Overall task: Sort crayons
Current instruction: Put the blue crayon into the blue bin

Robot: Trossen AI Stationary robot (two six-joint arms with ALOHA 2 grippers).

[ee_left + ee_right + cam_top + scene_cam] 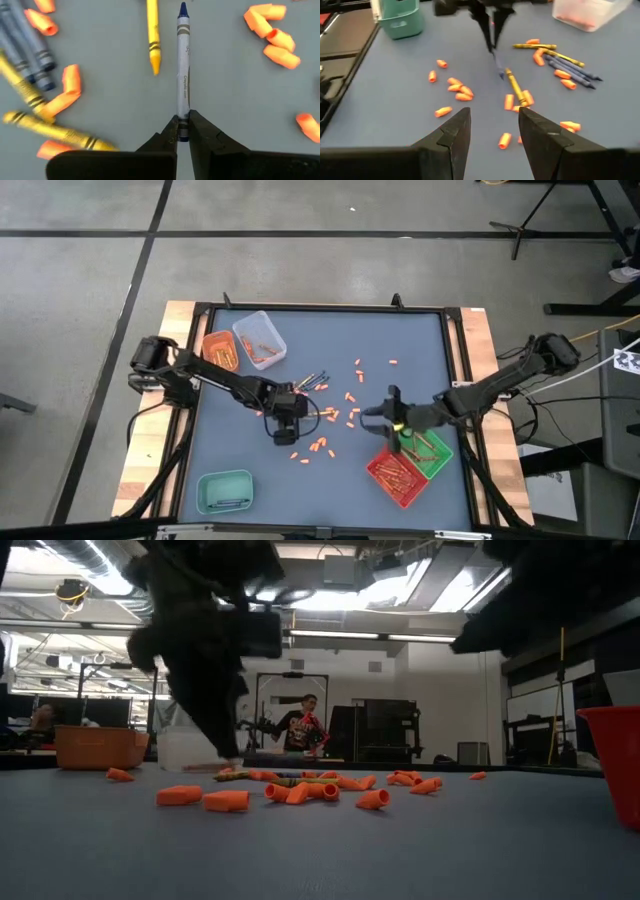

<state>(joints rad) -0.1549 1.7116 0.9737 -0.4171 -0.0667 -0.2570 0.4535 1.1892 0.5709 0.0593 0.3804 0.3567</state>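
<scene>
From where I sat, I judged the sort to be partly done and far from finished: the table [420, 340] carried several trays that already held crayons, a clear tray [260, 338] and an orange tray [220, 350] off behind my left arm's reach, and a red tray [397, 476] with a green tray [432, 452] just under my right arm, while a teal tray [224, 491] near the front edge held little that I could make out. Between the two grippers a wide scatter of short orange pencil-cap erasers [345, 398] lay loose on the mat, so most of the work was left. Closer to the left gripper [182, 131] lay a small bunch of full-length sticks, blue crayons [27, 50] and yellow crayons [47, 127] to one side of it and a single yellow crayon [153, 37] just beside its line of reach. That left gripper was the working tool: its fingers were pinched almost together on the near end of a blue crayon [183, 65], which stretched straight ahead of the fingertips, its tip pointing away. Whether the crayon was lifted off the mat I could not tell. My right gripper [494, 125] hung over the scatter with its fingers partly open and nothing between them, facing the left gripper across the pile.
</scene>
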